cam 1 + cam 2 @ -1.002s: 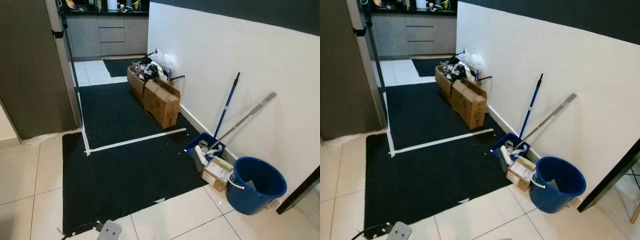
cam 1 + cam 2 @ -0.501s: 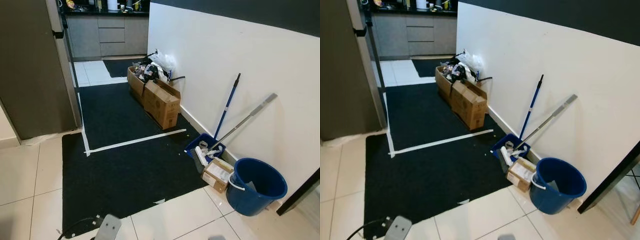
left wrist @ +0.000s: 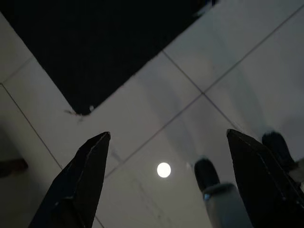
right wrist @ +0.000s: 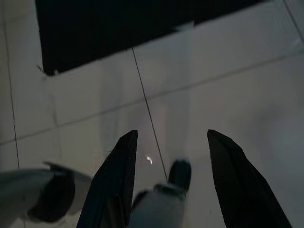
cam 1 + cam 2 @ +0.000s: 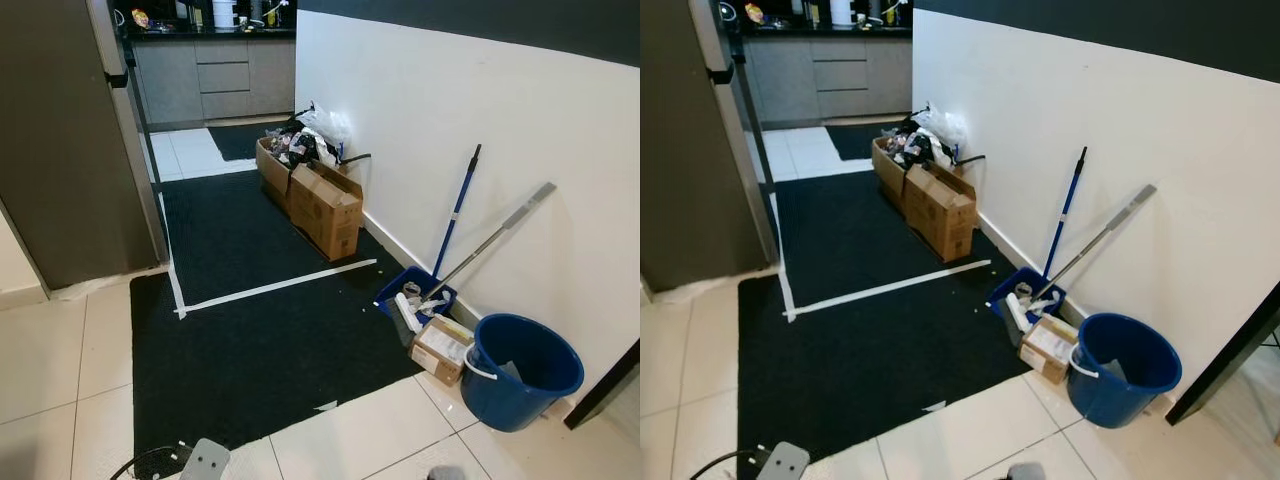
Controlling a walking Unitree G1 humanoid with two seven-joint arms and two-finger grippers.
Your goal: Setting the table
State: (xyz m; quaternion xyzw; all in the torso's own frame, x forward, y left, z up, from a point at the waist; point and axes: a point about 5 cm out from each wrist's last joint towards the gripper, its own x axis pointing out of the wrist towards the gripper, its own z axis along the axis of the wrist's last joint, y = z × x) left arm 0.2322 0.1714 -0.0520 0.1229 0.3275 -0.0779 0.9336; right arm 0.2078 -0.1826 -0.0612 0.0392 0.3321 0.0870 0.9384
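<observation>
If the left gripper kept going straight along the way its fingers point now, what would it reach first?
Probably the black mat: the open left gripper hangs pointing forward at a slant, just off the corner of the black mat. Nothing shows between, though depth is unclear.

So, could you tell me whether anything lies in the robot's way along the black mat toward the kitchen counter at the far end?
Nothing visible blocks the middle of the black mat. The cardboard boxes, blue bucket and mop handles keep to the white wall on the robot's right. Both grippers, left gripper and right gripper, hang open over tile.
</observation>
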